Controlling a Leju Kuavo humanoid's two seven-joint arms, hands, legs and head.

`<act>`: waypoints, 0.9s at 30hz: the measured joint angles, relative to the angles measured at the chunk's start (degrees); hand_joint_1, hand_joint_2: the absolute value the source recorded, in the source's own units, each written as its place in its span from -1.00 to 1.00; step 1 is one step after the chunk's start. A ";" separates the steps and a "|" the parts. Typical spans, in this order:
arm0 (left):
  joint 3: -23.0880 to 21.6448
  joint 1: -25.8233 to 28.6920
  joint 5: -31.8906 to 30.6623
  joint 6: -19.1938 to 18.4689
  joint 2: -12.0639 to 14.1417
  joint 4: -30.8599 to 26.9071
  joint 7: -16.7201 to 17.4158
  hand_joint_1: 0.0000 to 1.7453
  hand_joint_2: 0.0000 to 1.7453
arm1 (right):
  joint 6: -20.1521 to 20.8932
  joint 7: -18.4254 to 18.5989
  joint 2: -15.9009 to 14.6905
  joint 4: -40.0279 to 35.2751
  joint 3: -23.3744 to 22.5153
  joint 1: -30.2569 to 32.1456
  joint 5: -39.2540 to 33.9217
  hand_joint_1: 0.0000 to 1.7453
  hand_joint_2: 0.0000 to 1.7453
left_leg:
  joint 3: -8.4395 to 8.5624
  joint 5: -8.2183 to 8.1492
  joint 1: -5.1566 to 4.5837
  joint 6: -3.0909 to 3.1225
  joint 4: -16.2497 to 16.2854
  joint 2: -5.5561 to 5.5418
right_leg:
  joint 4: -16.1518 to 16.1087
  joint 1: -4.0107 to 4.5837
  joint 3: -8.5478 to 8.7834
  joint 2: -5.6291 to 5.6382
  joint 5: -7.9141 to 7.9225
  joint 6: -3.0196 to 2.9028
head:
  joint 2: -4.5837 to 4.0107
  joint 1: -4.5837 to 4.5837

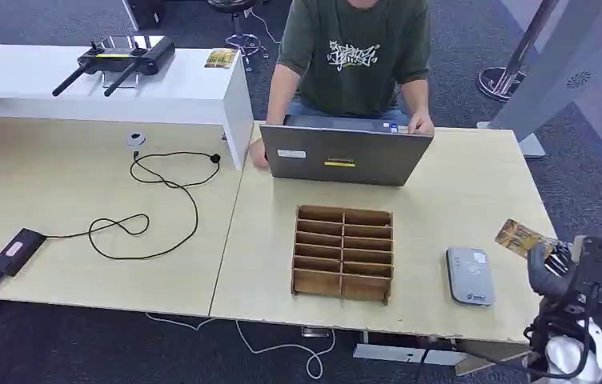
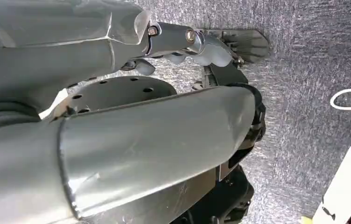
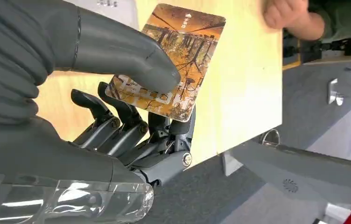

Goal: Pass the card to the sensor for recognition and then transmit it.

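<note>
Up by the desk's (image 1: 458, 200) right edge, the right robot hand (image 3: 131, 116) pinched a flat, shiny orange card (image 3: 171, 60) between its thick grey thumb and dark fingers (image 3: 117, 123), near the smooth grey rounded sensor (image 1: 470, 275) on pale wood.

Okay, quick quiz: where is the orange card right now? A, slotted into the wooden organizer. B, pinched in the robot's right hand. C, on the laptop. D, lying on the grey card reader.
B: the right hand pinches the card between thumb and fingers, apart from the reader.
</note>
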 joint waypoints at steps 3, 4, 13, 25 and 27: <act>-0.50 -0.03 0.46 0.00 0.11 0.24 -0.09 -1.00 -1.00 | 0.02 0.09 0.00 0.15 -0.09 0.35 -0.02 1.00 1.00 | 0.01 0.00 0.00 0.00 0.00 0.01 | 0.00 0.00 0.00 0.00 0.00 0.00 | 0.00 0.00; -0.81 -0.03 0.55 0.00 0.13 0.26 -0.11 -1.00 -1.00 | 0.02 0.22 0.00 0.22 -0.09 0.47 -0.04 1.00 1.00 | 0.00 0.00 0.00 0.00 0.00 0.01 | 0.00 0.00 0.00 0.00 0.00 0.00 | 0.00 0.02; -2.34 -0.32 1.53 0.00 0.53 1.31 -0.57 -1.00 -1.00 | 0.11 0.53 0.02 1.55 -0.09 0.48 -0.81 1.00 1.00 | -0.01 0.00 0.00 0.00 0.00 0.00 | 0.01 0.00 0.01 -0.01 0.00 0.00 | 0.00 0.02; -4.50 -0.93 2.08 0.00 0.90 1.66 -0.59 -1.00 -1.00 | -0.59 1.49 0.02 5.53 -0.09 -1.21 -1.05 1.00 1.00 | -0.02 0.00 0.00 0.00 0.00 -0.01 | 0.01 0.00 0.00 -0.02 0.00 0.00 | 0.00 0.00; -5.14 -1.03 2.43 0.00 0.99 1.86 -0.59 -1.00 -1.00 | -0.96 1.73 0.02 6.34 -0.09 -1.63 -1.01 1.00 1.00 | -0.02 0.00 0.00 0.00 0.00 0.00 | 0.01 0.00 0.00 -0.01 0.00 0.00 | 0.00 0.00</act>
